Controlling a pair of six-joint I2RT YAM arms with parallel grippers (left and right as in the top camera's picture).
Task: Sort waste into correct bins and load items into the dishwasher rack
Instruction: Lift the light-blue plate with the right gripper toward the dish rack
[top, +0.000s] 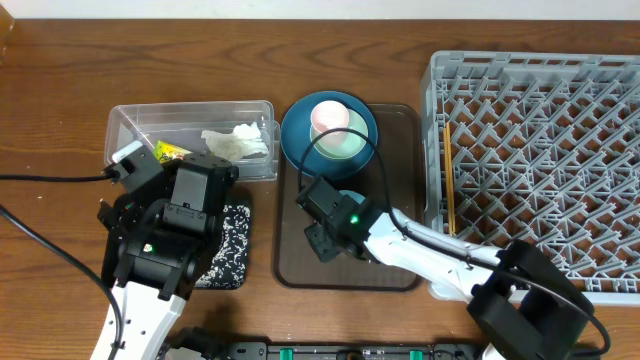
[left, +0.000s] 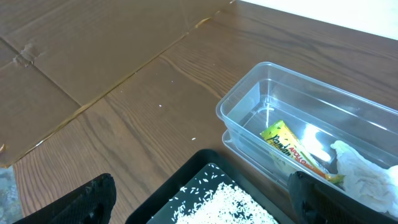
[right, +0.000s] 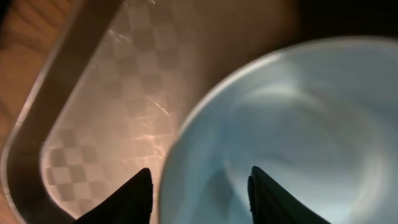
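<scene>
Wooden table (top: 60, 100) under a brown serving tray (top: 295, 262); on it the right gripper (right: 200, 179) stands partly open astride the pale blue-white bowl (right: 298, 124), 1 finger outside its rim, 1 inside. Left gripper (left: 202, 190) gapes wide above the black tray (left: 166, 191). Beyond the bowl sits the dark blue plate (top: 296, 135).

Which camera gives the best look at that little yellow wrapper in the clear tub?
The left wrist view: the snack wrapper lies close up in the clear tub, its print visible. Overhead shows it only as a small yellow speck. The right wrist view misses it.
</scene>
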